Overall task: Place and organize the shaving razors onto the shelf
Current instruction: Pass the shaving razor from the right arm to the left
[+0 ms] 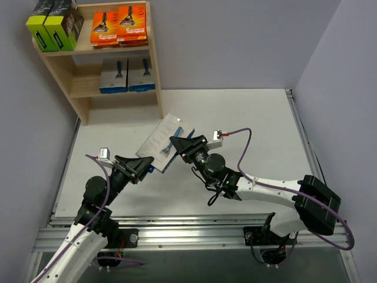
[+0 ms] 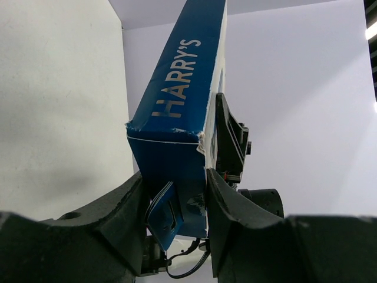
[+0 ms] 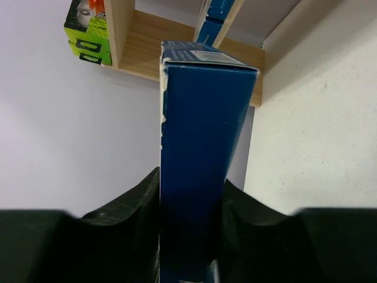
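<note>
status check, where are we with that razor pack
Right gripper shut on grey razor pack, pack lifted and tilted. Left gripper straddles its near end, closed on it. Path to shelf looks open.

White table (image 1: 235,118), pale grey walls (image 1: 235,41)

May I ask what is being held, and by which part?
The right gripper clamps the Harry's razor box across one long blue edge; the left gripper straddles its near corner, closed on it.
</note>
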`<action>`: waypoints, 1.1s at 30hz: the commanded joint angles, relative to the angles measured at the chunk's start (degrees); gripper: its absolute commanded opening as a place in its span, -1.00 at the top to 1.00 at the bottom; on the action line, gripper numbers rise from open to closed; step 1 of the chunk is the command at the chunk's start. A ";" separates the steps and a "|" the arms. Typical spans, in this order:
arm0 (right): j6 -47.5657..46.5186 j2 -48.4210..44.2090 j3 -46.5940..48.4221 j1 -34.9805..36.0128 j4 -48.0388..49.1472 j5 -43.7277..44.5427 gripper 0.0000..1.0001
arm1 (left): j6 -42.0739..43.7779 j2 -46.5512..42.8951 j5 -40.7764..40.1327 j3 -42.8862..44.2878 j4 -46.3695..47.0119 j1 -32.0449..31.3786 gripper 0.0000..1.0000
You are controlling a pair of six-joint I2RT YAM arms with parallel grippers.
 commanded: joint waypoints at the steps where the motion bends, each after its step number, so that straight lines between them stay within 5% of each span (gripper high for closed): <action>1: 1.77 -0.89 1.36 -1.39 1.78 -1.66 0.38 | 0.48 -0.86 -0.73 0.71 -0.04 0.89 0.95; 4: 2.47 -1.85 0.31 -2.27 0.81 -2.46 -0.17 | 1.27 -1.92 -0.20 1.93 -3.11 2.73 0.95; 5: 2.56 -2.29 0.04 -2.44 0.45 -2.63 -0.56 | 2.14 -2.27 -0.11 2.46 -4.26 3.26 0.95; 8: 2.56 -3.79 -0.84 -3.50 -1.13 -3.60 -0.87 | 5.47 -3.50 0.07 5.62 -11.97 6.32 0.95; 20: 2.65 -18.79 -9.43 -7.01 -12.28 -2.81 -1.00 | 14.44 2.64 3.14 13.53 -19.12 15.92 0.95; 33: 0.81 -35.61 -18.59 -16.85 -26.79 -8.43 -1.00 | 28.34 11.08 -3.97 35.76 -34.76 21.19 0.95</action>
